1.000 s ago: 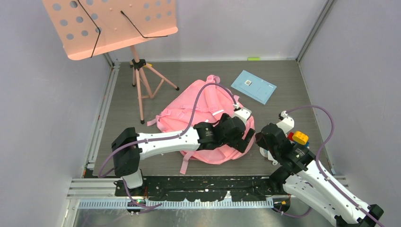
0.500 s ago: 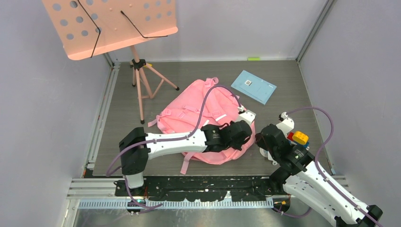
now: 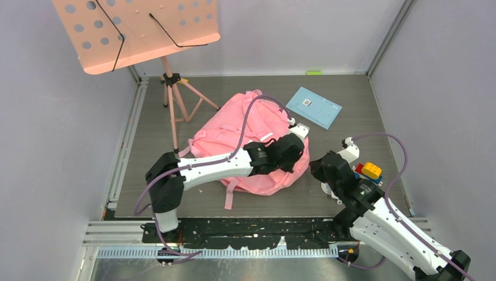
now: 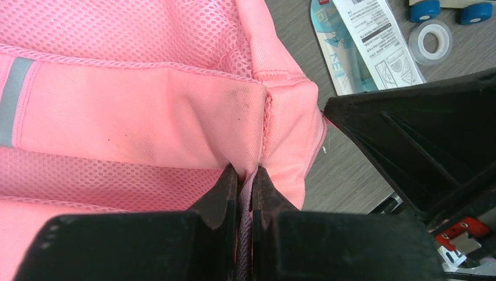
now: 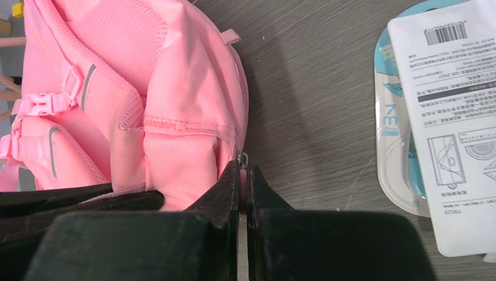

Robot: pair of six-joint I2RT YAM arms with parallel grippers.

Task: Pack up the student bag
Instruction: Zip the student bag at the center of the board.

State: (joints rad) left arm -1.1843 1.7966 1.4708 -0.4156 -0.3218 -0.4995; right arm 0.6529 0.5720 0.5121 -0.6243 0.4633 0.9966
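The student bag (image 3: 234,132), a soft pink backpack, lies in the middle of the table with its straps trailing toward the near edge. My left gripper (image 3: 299,158) is at the bag's right end, shut on a fold of its pink fabric (image 4: 257,134) beside the mesh panel. In the left wrist view the gripper (image 4: 245,173) pinches that fold between both fingers. My right gripper (image 3: 316,168) is just right of the bag. In the right wrist view the gripper (image 5: 241,168) is shut on a pink zip pull (image 5: 242,159) at the bag's (image 5: 175,99) edge.
A light blue book (image 3: 313,106) lies behind the bag at the right. A salmon music stand (image 3: 137,35) on a tripod stands at the back left. Toy blocks (image 3: 369,170), a packaged ruler set (image 5: 433,117) and a tape roll (image 4: 430,41) lie near the right arm.
My left gripper went from open to shut on the bag's fabric. The bag's right end has since shifted back and left with it. The right gripper stays shut and has moved a little back and left.
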